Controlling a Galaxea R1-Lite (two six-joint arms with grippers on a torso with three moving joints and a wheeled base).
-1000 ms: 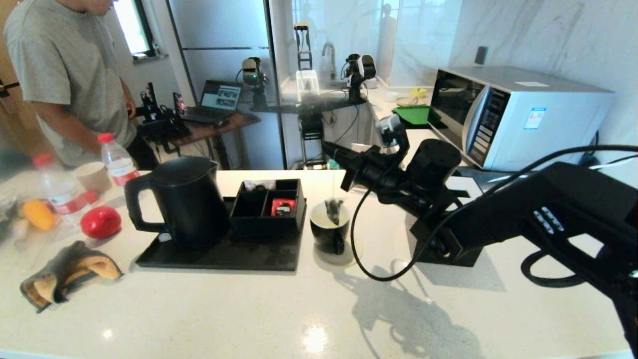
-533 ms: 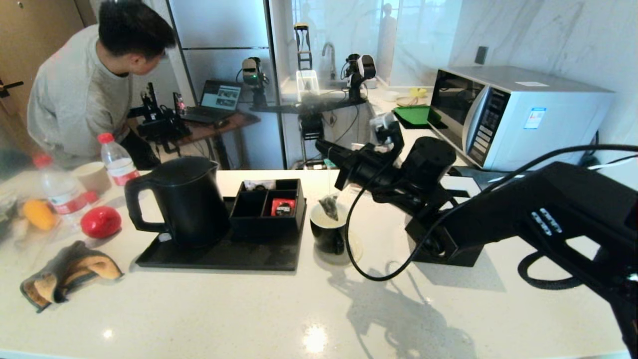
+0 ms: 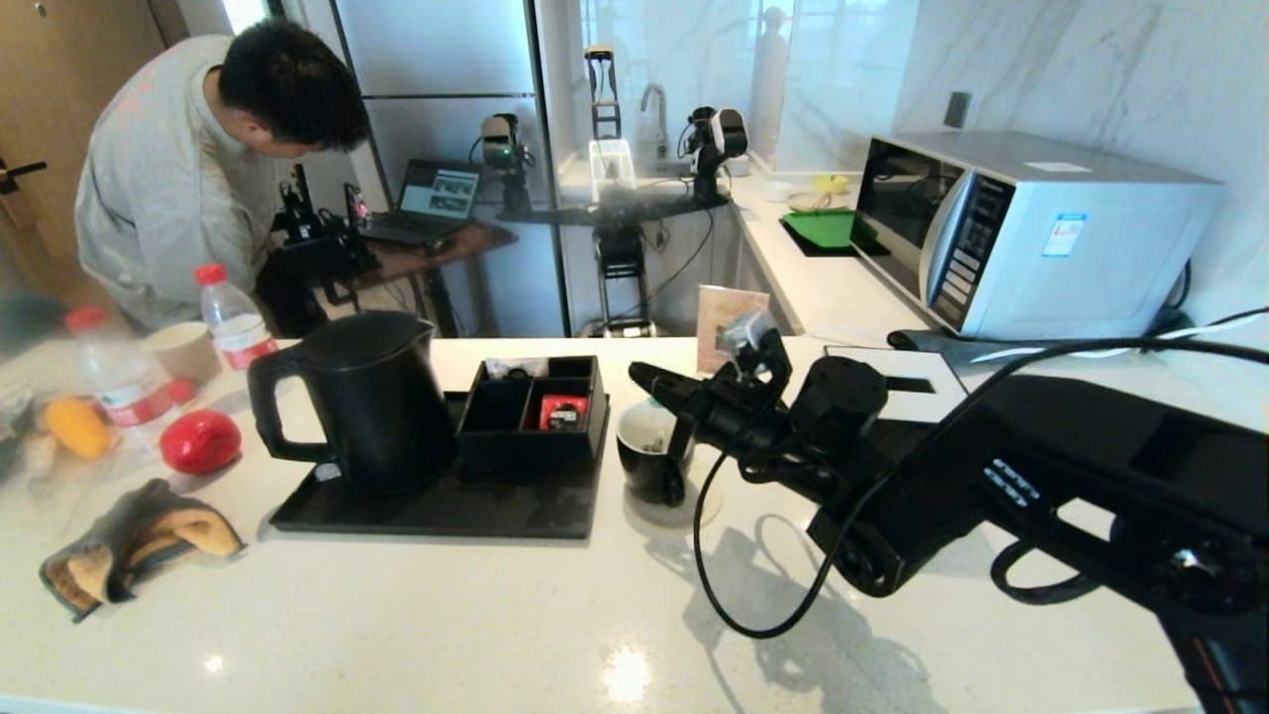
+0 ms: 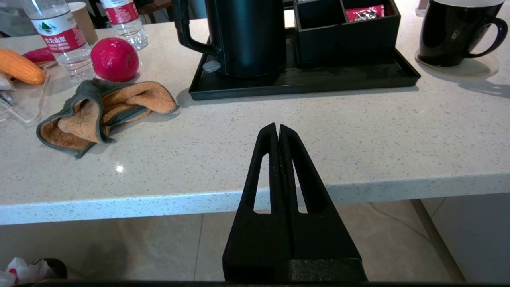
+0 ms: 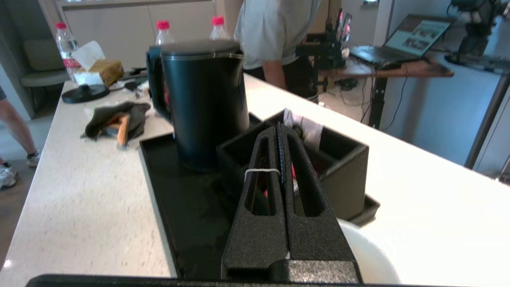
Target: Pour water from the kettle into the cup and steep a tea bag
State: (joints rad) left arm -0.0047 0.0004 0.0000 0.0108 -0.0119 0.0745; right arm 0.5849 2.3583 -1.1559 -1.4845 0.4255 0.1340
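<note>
Right pincer [image 3: 644, 380], jaws shut on the white string [image 5: 261, 170] looped over one finger, has dropped since a second ago from well above the cup [image 3: 651, 461] to just over its rim. The tea bag [image 3: 654, 437], then dangling clear, now sits low inside the cup; judged: steeping under way. The kettle [image 3: 367, 397] stands on the black tray [image 3: 446, 508] left of the cup. Left pincer [image 4: 277, 133] is parked shut off the desk [image 3: 416, 625] edge.
</note>
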